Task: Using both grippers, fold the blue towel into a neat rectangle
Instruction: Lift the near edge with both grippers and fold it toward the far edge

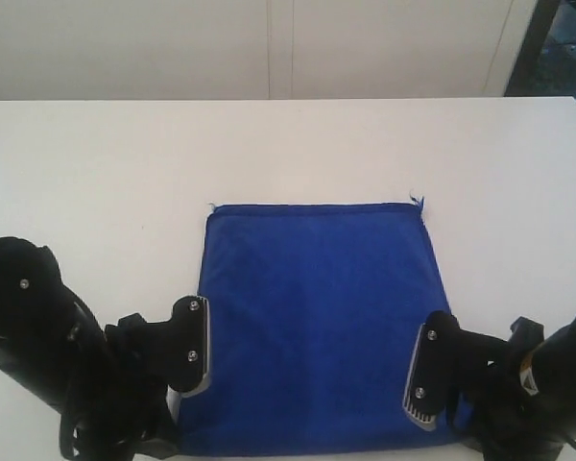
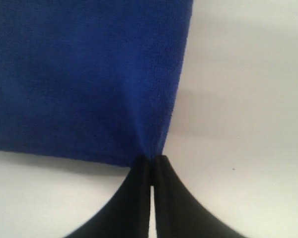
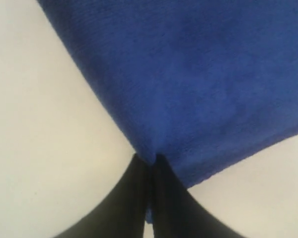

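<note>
— Where's the towel [image 1: 317,317]?
— Spread flat on the white counter [image 1: 96,163], from the middle down toward 6 o'clock, its far hem straight.
— And the left gripper [image 2: 151,159]?
— At the towel's 8 o'clock. Its fingers [image 2: 136,193] are pressed together, pinching the cloth at the corner.
— The right gripper [image 3: 150,158]?
— At 4 o'clock, fingers likewise closed tight on a towel corner, with blue fabric caught between them.

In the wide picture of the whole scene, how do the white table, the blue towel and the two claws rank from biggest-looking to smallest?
1. white table
2. blue towel
3. left claw and right claw: they look about the same size, so I won't rank one above the other.
</note>
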Controlling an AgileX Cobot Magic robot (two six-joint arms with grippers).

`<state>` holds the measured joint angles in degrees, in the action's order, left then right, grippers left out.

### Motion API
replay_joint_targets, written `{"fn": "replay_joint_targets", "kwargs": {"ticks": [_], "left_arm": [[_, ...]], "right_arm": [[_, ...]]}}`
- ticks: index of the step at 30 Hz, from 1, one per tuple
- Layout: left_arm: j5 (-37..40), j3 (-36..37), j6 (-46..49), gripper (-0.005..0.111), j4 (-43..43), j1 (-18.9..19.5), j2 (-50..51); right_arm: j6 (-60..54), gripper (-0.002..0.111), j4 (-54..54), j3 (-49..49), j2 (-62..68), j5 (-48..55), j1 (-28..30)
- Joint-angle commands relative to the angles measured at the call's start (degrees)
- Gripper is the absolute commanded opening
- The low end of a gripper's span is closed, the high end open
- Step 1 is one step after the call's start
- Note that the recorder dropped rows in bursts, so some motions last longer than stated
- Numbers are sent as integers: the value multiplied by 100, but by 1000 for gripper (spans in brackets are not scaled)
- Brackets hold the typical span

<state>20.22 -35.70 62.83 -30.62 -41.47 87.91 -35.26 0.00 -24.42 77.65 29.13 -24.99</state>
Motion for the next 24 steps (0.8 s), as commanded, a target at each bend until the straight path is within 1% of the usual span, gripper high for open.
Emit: {"fn": "replay_joint_targets", "kwargs": {"ticks": [1,5,9,13,15,18,24], "left_arm": [[518,28,-159,0,-66,-43,-480],[489,7,-427,0,-66,-43,-840],[393,-288,-729,0,-55,-32,-1062],[106,-748,-1509,0,-29,-32,-1018],[65,-962,-1750,0,37,-32,-979],[-176,-1262,-2349,0,434,-7,-900],[-350,-1508,-2915,0,546,428,-514]], "right_arm": [[-61,0,100,-35,-600,518,34],[-61,0,127,-95,-1140,518,34],[2,0,101,-312,-1425,530,34],[905,0,-426,-552,-1365,337,34],[1345,0,-916,-682,-1288,253,46],[2013,0,-1546,-866,-1070,210,46],[3003,0,-2429,-1158,-441,46,46]]}}
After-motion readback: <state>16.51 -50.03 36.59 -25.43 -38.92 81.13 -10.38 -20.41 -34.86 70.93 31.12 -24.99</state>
